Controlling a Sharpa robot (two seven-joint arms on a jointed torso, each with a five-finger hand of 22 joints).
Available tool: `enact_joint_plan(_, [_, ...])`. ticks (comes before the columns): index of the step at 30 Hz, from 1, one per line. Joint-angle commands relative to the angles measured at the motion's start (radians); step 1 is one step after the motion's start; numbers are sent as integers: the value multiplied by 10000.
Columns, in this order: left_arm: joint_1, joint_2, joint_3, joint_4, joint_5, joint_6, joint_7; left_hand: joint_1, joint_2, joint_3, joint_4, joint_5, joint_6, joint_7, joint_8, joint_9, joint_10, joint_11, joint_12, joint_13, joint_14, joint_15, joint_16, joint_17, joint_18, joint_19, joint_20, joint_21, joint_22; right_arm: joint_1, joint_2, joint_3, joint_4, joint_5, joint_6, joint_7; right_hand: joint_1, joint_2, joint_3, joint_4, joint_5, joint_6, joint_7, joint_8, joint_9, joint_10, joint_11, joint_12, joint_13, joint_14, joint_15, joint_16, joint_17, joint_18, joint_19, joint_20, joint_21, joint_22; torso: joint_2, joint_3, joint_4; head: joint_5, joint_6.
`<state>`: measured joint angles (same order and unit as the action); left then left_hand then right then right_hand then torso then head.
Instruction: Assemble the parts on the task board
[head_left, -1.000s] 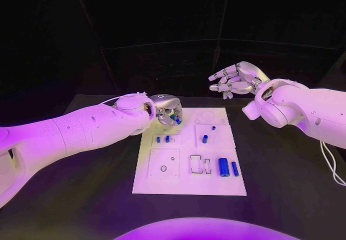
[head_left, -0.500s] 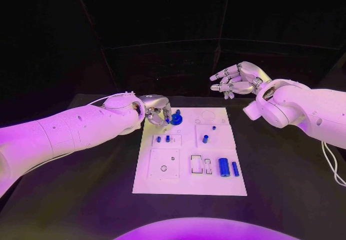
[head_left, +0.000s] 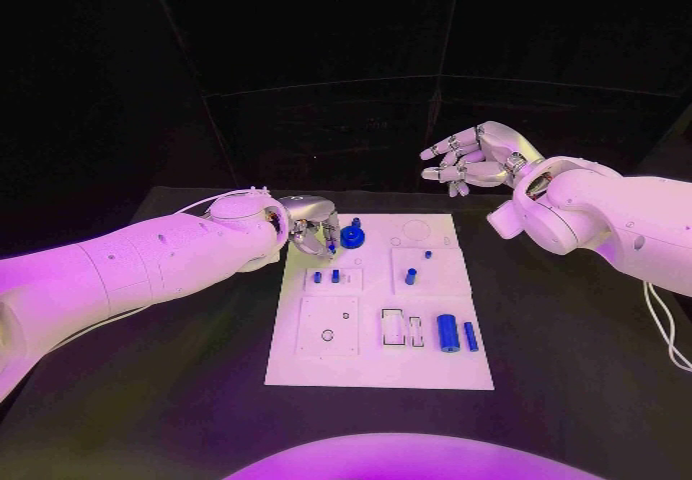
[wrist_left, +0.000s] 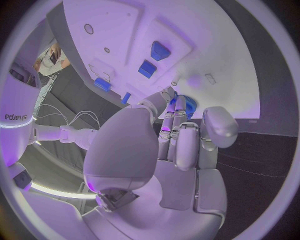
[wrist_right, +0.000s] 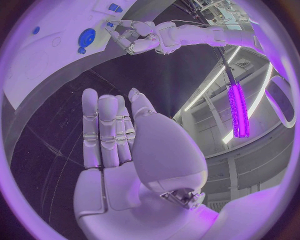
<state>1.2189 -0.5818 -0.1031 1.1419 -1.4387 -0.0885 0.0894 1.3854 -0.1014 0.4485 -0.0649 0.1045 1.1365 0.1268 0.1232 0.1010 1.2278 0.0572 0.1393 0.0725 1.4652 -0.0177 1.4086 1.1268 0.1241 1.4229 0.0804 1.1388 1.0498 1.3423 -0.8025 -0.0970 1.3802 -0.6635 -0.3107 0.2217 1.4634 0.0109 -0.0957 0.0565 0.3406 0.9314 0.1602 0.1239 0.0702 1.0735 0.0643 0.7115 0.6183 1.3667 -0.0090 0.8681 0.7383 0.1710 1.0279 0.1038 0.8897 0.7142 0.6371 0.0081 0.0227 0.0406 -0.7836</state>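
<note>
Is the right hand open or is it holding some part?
Open. The right hand hangs above the table past the task board, fingers apart, nothing in it; the right wrist view agrees.

One word can be read: "sharpa", in dark lowercase letters on the white arm seen in the left wrist view, well off to the side of the left robot hand and behind its fingers. It appears turned upside down in that view. The task board carries outlines and holes, but no letters or numbers on it can be made out.
</note>
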Motion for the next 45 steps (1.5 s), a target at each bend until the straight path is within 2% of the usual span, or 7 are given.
enact_joint_plan(1, [3,28,5,-30,83,279,-19,-101,-14,57,9,28,50,14,-68,3,68,32,-46,-7,284,-48,44,-12,-163,53,-31,37,1,21,13,6,12,-14,27,102,8,23,63,3,58,-80,-16,26,-14,-67,33,27,-10,64,21,-43,16,69,88,0,-39,-2,0,4,7,6,-20])
enact_joint_plan(16, [-11,99,-65,-82,82,561,-64,-131,-30,56,2,25,62,10,-73,2,86,28,-62,-5,281,-50,41,-25,-160,46,-32,29,-4,21,18,6,16,-14,27,99,0,39,73,19,59,-79,-13,30,-14,-68,35,37,-21,71,23,-45,28,68,95,0,-43,-1,0,-9,8,20,-35])
enact_joint_plan(21, [-12,116,-83,-161,79,639,-128,-132,-32,57,0,25,62,10,-75,2,87,27,-65,-5,281,-50,42,-23,-159,43,-32,23,-12,21,17,6,14,-14,27,100,0,39,73,19,59,-79,-13,30,-14,-68,35,37,-21,71,23,-45,28,68,95,0,-43,-1,-1,-2,2,26,-54])
enact_joint_plan(45, [-13,201,-107,-264,76,667,-89,-200,-103,44,-35,17,32,23,-121,-14,81,41,-133,-7,274,-43,38,-44,-160,28,-31,20,-2,21,26,6,29,-14,34,109,0,39,73,19,59,-79,-13,30,-14,-68,35,37,-21,71,23,-45,28,68,95,0,-43,-1,2,-4,3,29,-75])
